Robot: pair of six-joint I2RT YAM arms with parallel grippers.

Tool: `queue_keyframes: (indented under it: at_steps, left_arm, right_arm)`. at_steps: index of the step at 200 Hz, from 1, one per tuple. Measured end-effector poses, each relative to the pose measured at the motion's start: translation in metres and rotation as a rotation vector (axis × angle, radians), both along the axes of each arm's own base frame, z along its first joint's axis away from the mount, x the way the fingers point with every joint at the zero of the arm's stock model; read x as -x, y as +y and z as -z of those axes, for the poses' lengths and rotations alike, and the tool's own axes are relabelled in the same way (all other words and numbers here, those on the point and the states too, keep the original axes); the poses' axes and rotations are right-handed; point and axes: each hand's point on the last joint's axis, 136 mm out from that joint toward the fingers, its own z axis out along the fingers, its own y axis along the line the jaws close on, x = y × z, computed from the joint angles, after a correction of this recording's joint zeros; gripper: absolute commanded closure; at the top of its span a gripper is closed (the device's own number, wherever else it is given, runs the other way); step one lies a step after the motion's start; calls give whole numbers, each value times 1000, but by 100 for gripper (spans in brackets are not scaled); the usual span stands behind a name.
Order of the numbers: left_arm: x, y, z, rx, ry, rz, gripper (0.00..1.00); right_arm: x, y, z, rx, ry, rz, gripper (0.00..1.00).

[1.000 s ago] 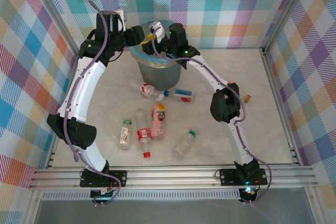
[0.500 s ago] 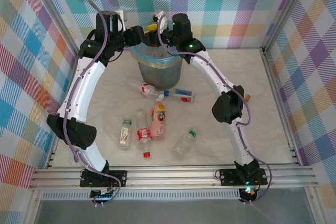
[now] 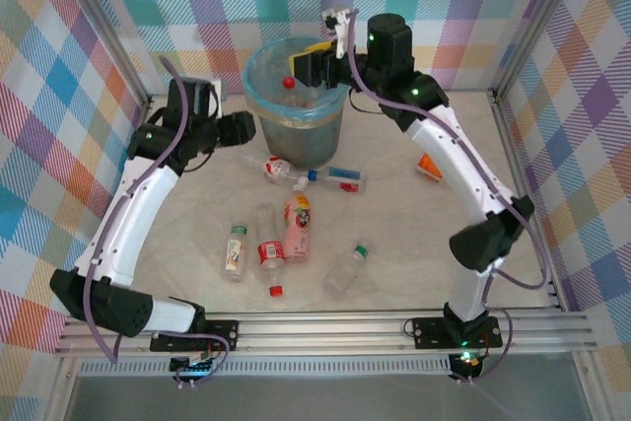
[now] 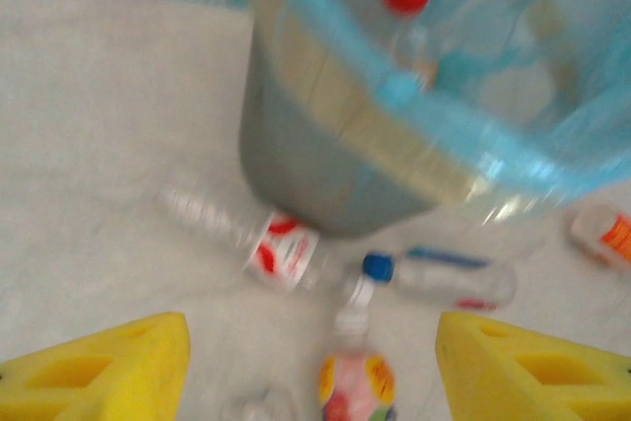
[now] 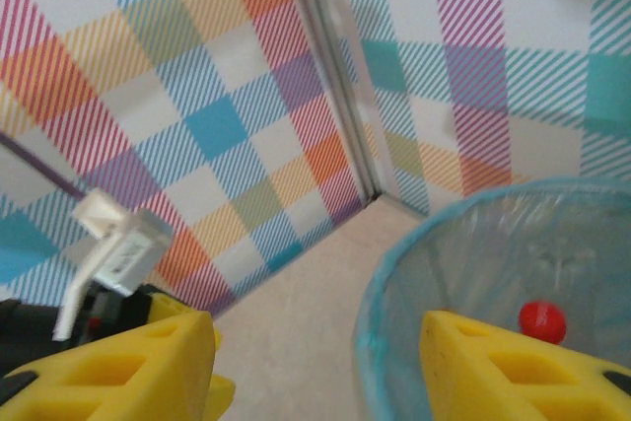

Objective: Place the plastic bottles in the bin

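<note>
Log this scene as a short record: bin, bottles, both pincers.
bin: upright at the back of the table, blue bag folded over its rim
inside bin: red-capped bottle
bottles on table: several lying in front of the bin, including a pink bottle; an orange bottle off to the right
left pincer: open, empty, left of the bin
right pincer: open, empty, above the bin's rim

We count seven plastic bottles [image 3: 266,251] on the table [image 3: 197,194]: five clear bottles [image 3: 347,268], one pink bottle [image 3: 298,227] and one orange bottle [image 3: 427,167]. We see one bin [image 3: 296,140], with one red cap [image 3: 288,82] showing inside it.
</note>
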Motion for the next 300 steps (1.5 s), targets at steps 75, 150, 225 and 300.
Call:
queue_keyframes:
  at_steps: [75,150,225,300]
  left_arm:
    - [81,22,157,-108,440,-11,31]
    - [79,20,218,-120,555,-31,35]
    - [91,25,256,-150,630,-37,41]
    - [93,29,275,-170,651,-54,51]
  right_arm:
    - [72,17,122,184,158,-152,38]
    - [150,23,209,307,318,-348,28]
    - [180,37,252,383,404,-427,26]
    - [178,39,251,380,393,-423,26]
